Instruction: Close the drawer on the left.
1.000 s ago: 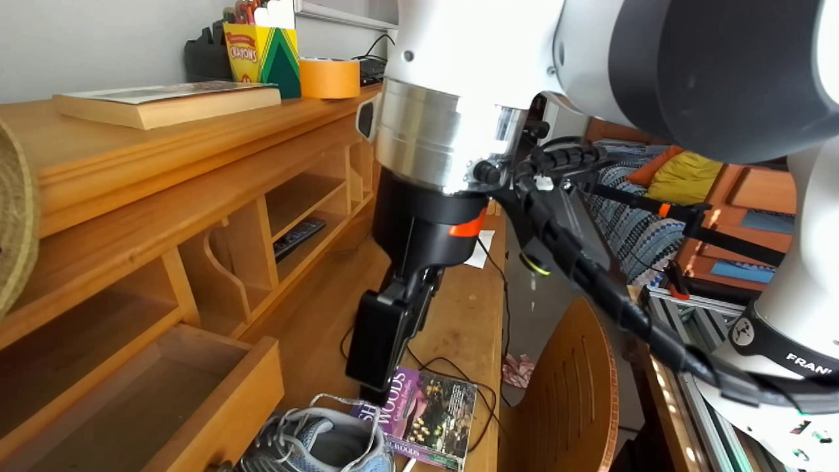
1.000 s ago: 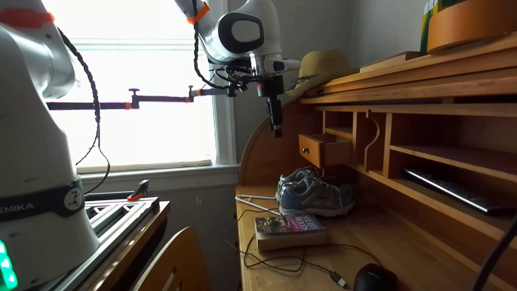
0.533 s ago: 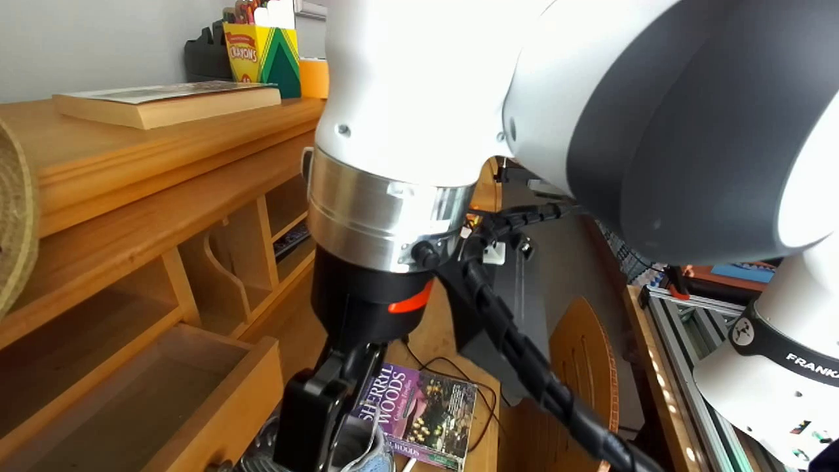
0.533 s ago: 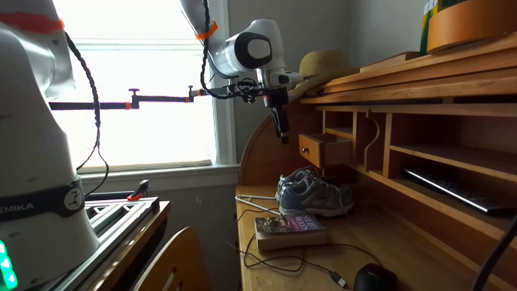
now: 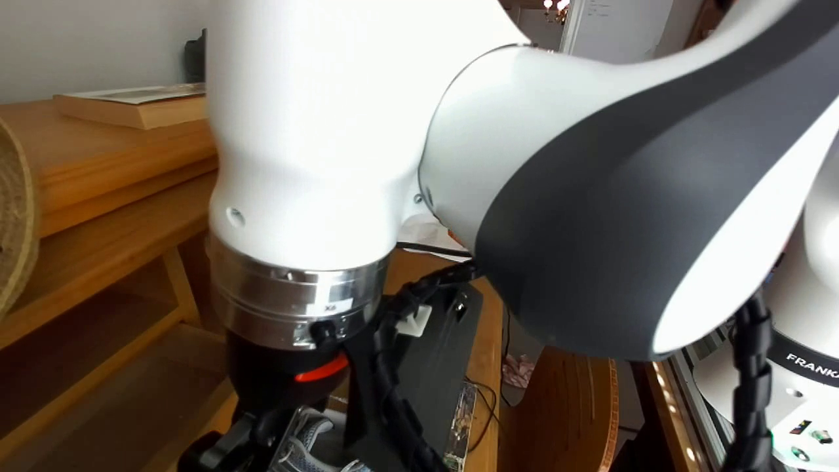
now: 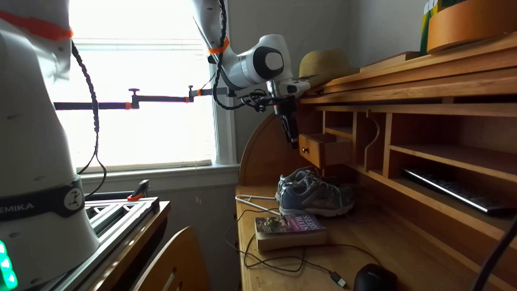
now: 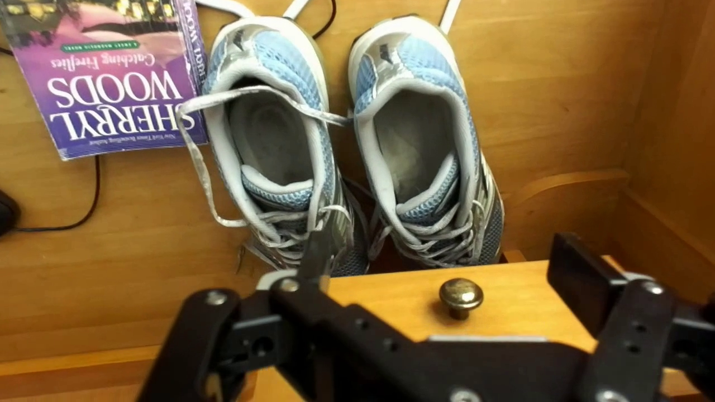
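Note:
The honey-coloured wooden drawer (image 6: 310, 150) stands pulled out of the desk's cubbyhole unit, with a round brass knob (image 6: 305, 150) on its front. An exterior view shows its inside (image 5: 154, 387), partly hidden behind the arm. My gripper (image 6: 294, 143) is just in front of the drawer front and points down at a tilt. In the wrist view, the gripper (image 7: 447, 259) is open and empty, its fingers wide apart. The drawer front (image 7: 519, 296) and its knob (image 7: 461, 293) show between the fingers. I cannot tell whether a finger touches the drawer.
A pair of blue-grey shoes (image 6: 315, 196) stands on the desk below the drawer. A purple paperback (image 6: 291, 232), a white hanger (image 6: 252, 198), a cable and a black mouse (image 6: 375, 278) lie nearby. A straw hat (image 6: 327, 64) sits on the desk top. A chair (image 5: 557, 413) stands before the desk.
My gripper has moved down and towards the drawer front. In an exterior view the arm now covers more of the desk and drawer. The drawer has not visibly moved.

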Robot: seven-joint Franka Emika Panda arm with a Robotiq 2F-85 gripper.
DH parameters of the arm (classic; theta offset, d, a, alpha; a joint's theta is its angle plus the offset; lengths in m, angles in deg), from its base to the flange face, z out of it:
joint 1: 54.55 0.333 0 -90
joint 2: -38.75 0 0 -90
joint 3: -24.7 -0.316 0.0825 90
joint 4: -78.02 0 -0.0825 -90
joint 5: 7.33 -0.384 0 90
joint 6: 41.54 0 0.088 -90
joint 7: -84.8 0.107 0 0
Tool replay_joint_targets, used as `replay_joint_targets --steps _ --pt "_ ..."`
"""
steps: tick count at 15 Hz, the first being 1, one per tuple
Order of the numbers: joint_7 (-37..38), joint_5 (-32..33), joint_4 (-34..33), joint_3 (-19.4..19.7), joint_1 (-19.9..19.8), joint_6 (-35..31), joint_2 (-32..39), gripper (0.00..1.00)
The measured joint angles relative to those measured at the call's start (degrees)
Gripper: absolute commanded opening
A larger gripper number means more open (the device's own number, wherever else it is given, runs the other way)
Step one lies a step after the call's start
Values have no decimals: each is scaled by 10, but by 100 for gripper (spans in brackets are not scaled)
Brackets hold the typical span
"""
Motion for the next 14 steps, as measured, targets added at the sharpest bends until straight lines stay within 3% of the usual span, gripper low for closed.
replay_joint_targets --steps 9,14 --pt "9 40 -83 57 57 0 70 100" --pt "30 69 -97 84 85 0 81 100"
